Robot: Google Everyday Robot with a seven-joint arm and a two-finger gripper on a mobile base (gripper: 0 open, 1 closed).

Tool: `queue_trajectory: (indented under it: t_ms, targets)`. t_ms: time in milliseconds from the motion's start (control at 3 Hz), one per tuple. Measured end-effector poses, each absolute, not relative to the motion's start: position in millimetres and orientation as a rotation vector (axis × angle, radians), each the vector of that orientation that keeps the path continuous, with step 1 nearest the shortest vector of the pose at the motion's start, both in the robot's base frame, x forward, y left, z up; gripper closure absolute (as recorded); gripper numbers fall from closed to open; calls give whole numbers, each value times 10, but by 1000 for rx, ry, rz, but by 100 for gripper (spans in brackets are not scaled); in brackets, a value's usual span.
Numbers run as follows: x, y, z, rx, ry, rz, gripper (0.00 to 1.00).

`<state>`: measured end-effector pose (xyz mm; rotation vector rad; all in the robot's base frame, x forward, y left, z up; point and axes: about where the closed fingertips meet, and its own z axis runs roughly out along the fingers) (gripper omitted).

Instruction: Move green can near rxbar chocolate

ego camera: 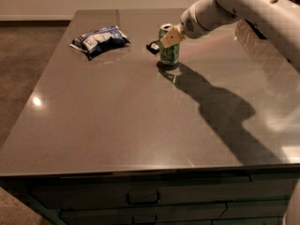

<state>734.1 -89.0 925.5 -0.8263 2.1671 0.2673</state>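
The green can (169,50) stands upright at the far middle of the table, its base at or just above the surface. My gripper (171,35) comes in from the upper right and is shut on the can's upper part, with a tan finger (172,35) across its front. The rxbar chocolate (153,47), a small black bar, lies just left of the can and touches or nearly touches it; the can partly hides it.
A crinkled blue-and-white snack bag (100,40) lies at the far left of the grey table (117,125). My white arm (243,8) spans the upper right and casts a long shadow over the right of the table. Drawers sit below the front edge.
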Motion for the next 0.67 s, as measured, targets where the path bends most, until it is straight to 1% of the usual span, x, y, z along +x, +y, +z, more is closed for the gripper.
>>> queue_trajectory:
  t_ms: [333,667]
  targets:
    - [7513,-966,9217,-778,2141,298,100]
    - [7619,-998,9203,-756,2101,312,83]
